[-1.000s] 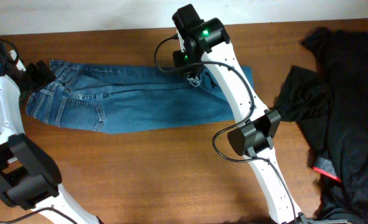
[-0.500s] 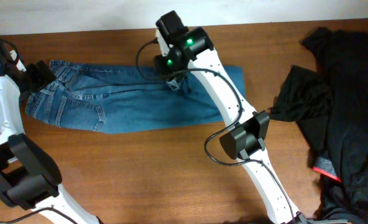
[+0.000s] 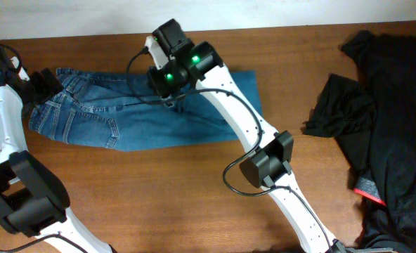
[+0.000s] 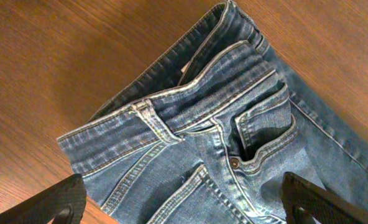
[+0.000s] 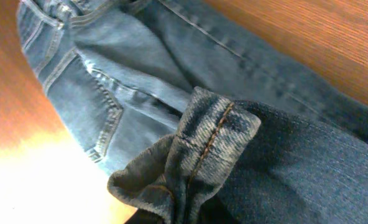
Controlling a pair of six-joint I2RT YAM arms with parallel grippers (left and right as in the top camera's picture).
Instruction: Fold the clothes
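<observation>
Jeans [image 3: 124, 121]: hem bunched at right end effector [image 3: 170, 98], grip unclear.

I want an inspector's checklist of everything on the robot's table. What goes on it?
Surface: brown wooden table.
Job's things: blue jeans lie lengthwise, waistband at the left, leg hem lifted back over the legs.
Clutter: heap of black clothes at the right, with a red patch.
Grippers: left gripper open over the waistband; right gripper pinches the hem.
Cables: black cables loop along the right arm.
Surroundings: pale wall behind the table.

Brown wooden table [image 3: 159, 200] against a pale wall [image 3: 67, 13]
</observation>
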